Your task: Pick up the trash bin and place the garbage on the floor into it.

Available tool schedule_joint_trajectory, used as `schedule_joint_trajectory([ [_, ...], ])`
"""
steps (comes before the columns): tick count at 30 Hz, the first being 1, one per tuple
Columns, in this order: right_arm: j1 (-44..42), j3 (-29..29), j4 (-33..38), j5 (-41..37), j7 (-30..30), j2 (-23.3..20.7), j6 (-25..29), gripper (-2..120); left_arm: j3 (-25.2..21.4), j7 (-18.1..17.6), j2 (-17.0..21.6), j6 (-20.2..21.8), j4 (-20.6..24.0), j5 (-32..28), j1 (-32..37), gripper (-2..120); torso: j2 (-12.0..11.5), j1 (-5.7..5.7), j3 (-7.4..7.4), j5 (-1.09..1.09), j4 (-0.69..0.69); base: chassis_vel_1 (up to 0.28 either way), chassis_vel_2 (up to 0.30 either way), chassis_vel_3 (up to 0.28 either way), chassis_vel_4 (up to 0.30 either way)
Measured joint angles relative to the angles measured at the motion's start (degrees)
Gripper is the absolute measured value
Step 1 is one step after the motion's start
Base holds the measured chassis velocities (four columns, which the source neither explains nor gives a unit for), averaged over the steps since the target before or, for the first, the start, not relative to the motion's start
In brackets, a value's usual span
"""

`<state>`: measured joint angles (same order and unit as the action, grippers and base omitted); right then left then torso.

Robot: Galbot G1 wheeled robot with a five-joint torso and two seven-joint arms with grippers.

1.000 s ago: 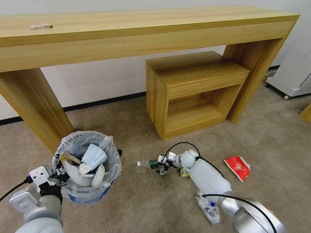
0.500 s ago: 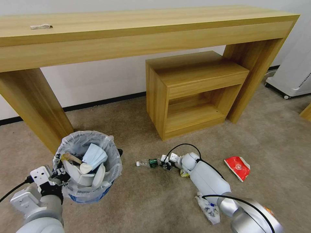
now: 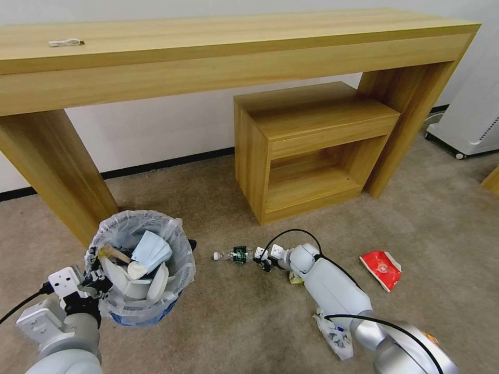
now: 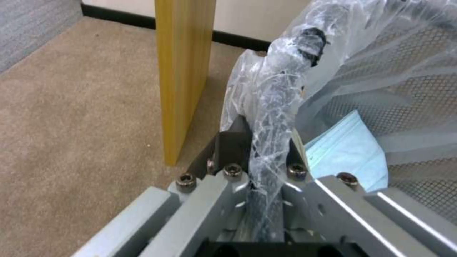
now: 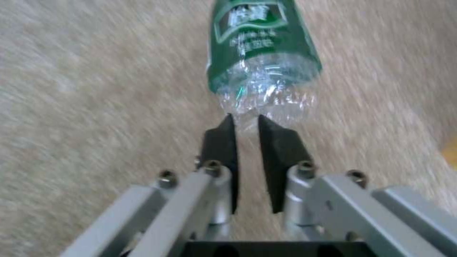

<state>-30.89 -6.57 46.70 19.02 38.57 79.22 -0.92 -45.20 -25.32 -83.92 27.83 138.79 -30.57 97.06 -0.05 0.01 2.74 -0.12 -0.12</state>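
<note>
Your left gripper clamps the crinkly plastic-lined rim of the round trash bin. Your right gripper, jaws narrow, touches the crumpled clear bottle on beige carpet.

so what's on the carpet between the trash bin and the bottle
Nothing: in the head view the floor between the trash bin and the bottle is bare.
</note>
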Motion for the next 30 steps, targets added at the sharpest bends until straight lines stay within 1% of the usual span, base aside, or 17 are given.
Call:
schedule_joint_trajectory([
  [3,0.29,-0.10,-0.84,-0.46,0.85,0.65,1.91,32,-0.03,-0.02,0.06,0.06,0.12,0.01,0.23,1,0.00,0.00,0.00,0.00,0.00,0.000,0.000,0.000,0.000],
  [4,0.29,-0.10,-0.84,-0.46,0.85,0.65,1.91,32,-0.03,-0.02,0.06,0.06,0.12,0.01,0.23,1,0.00,0.00,0.00,0.00,0.00,0.000,0.000,0.000,0.000],
  [6,0.72,-0.12,-2.50,-0.60,0.22,1.67,2.47,43,-0.22,-0.02,0.13,0.07,0.19,0.01,0.40,1,0.00,0.00,0.00,0.00,0.00,0.000,0.000,0.000,0.000],
  [8,0.82,-0.12,-2.90,-0.60,-0.07,1.93,2.50,45,-0.24,-0.03,0.13,0.07,0.19,0.01,0.42,1,0.00,0.00,0.00,0.00,0.00,0.000,0.000,0.000,0.000],
  [9,1.08,-0.10,-4.09,-0.60,-1.19,2.67,2.51,54,-0.26,-0.03,0.13,0.07,0.19,0.01,0.50,1,0.00,0.00,0.00,0.00,0.00,0.000,0.000,0.000,0.000],
  [12,1.25,0.02,-4.85,-0.67,-1.76,3.23,2.52,60,-0.26,-0.03,0.10,0.07,0.19,0.01,0.51,1,0.00,0.00,0.00,0.00,0.00,0.000,0.000,0.000,0.000],
  [14,1.35,0.04,-4.73,-1.59,-1.49,3.35,2.87,72,-0.28,-0.05,0.10,0.09,0.19,0.01,0.47,1,0.00,0.00,0.00,0.00,0.01,0.000,0.000,0.000,0.000],
  [15,1.35,0.04,-4.73,-1.59,-1.49,3.35,2.87,72,-0.28,-0.05,0.10,0.09,0.19,0.01,0.47,1,0.00,0.00,0.00,0.00,0.01,0.000,0.000,0.000,0.000],
  [17,1.13,-0.41,-3.01,-2.70,0.06,2.78,3.05,82,-0.29,-0.05,0.10,0.14,0.19,0.02,0.39,1,0.00,0.00,0.00,0.00,0.00,0.000,0.000,0.000,0.000],
  [18,1.13,-0.41,-3.01,-2.70,0.06,2.78,3.05,82,-0.29,-0.05,0.10,0.14,0.19,0.02,0.39,1,0.00,0.00,0.00,0.00,0.00,0.000,0.000,0.000,0.000],
  [19,0.85,-0.90,-1.03,-3.10,2.60,2.02,3.30,89,-0.19,-0.06,0.02,0.15,0.15,0.17,0.28,1,0.00,0.00,0.00,0.00,0.00,0.000,0.000,0.000,0.000],
  [21,0.69,-1.05,0.31,-3.10,4.84,1.55,3.80,96,-0.01,-0.07,-0.12,0.16,0.06,0.32,0.22,1,0.00,0.00,0.00,0.00,0.00,0.000,0.000,0.000,0.000],
  [24,0.48,-0.98,1.93,-3.10,8.02,0.95,5.07,100,0.14,-0.07,-0.25,0.16,-0.04,0.57,0.21,1,0.00,0.00,0.00,0.00,0.00,0.000,0.000,0.000,0.000],
  [26,0.46,-0.86,1.97,-3.29,7.97,0.92,5.53,100,0.14,-0.08,-0.26,0.16,-0.04,0.61,0.22,1,0.00,0.00,0.00,0.00,0.00,0.000,0.000,0.000,0.000],
  [28,0.43,-0.94,1.48,-4.36,5.04,1.10,5.71,100,0.15,-0.08,-0.27,0.17,-0.03,0.63,0.22,1,0.00,0.00,0.00,0.00,0.00,0.000,0.000,0.000,0.000],
  [29,0.41,-1.27,0.76,-5.36,1.73,1.46,5.18,100,0.17,-0.08,-0.31,0.16,-0.03,0.68,0.23,1,0.00,0.00,0.00,0.00,0.00,0.000,0.000,0.000,0.000],
  [30,0.41,-1.27,0.76,-5.36,1.73,1.46,5.18,100,0.17,-0.08,-0.31,0.16,-0.03,0.68,0.23,1,0.00,0.00,0.00,0.00,0.00,0.000,0.000,0.000,0.000],
])
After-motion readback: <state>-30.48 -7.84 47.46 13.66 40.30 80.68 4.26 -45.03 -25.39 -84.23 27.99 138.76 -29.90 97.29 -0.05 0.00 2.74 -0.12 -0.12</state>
